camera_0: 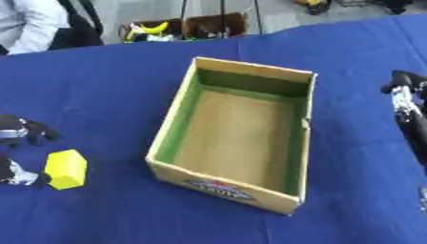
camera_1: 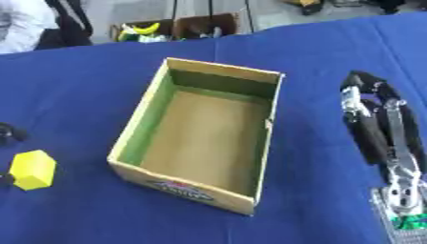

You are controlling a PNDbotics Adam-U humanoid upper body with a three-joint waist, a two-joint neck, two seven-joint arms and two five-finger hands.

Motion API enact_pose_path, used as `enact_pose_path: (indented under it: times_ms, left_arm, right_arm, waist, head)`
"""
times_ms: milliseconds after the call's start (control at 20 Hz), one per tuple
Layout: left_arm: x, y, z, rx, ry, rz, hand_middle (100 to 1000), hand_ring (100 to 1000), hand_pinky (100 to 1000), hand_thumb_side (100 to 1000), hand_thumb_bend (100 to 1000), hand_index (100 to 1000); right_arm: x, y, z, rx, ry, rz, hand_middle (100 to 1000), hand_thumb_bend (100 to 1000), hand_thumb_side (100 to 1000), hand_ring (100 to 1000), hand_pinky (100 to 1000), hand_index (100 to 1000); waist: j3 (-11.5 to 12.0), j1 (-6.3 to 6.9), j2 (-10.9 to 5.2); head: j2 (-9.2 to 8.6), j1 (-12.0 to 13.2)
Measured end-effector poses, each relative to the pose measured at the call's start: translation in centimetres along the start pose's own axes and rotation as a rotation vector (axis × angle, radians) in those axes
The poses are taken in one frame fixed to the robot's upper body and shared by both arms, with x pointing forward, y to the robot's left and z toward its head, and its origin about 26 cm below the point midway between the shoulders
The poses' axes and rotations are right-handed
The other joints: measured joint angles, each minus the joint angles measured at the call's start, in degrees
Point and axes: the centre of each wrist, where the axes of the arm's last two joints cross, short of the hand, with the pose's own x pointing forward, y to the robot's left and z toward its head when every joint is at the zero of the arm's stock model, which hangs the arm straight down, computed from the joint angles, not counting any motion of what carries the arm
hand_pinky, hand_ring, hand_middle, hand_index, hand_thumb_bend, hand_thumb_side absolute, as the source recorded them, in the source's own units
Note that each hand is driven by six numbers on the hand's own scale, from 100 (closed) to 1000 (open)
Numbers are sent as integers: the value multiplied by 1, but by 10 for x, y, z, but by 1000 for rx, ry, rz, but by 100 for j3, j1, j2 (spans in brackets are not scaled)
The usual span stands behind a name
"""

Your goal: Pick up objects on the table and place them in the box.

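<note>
A small yellow block [camera_0: 66, 168] lies on the blue cloth at the left, a short way from the box. My left hand [camera_0: 23, 132] shows only partly at the left edge, open. Its dark fingers are just above the block and another part of the hand [camera_0: 18, 175] touches the block's lower left side. An open cardboard box [camera_0: 298, 143] with green inner walls stands in the middle, and nothing shows inside it. My right hand [camera_1: 377, 125] lies to the right of the box, fingers bent and pointing away, holding nothing.
Blue cloth [camera_0: 108, 76] covers the whole table. Beyond its far edge stand crates [camera_0: 185, 27] with yellow and green items. A person in white [camera_0: 25, 24] is at the far left, away from the table's things.
</note>
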Motion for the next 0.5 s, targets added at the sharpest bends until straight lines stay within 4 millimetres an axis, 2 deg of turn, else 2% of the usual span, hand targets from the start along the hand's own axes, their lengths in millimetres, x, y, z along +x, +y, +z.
enact_pose_path:
  times_ms: [500]
  left_arm:
    - [0, -3, -12, -11, -13, 2, 842, 804, 675, 667, 629, 1000]
  right_arm:
    - [0, 0, 0, 1, 0, -1, 662, 100, 856, 1000, 886, 858]
  waist:
    - [-31, 7, 29]
  head:
    - [-1, 19]
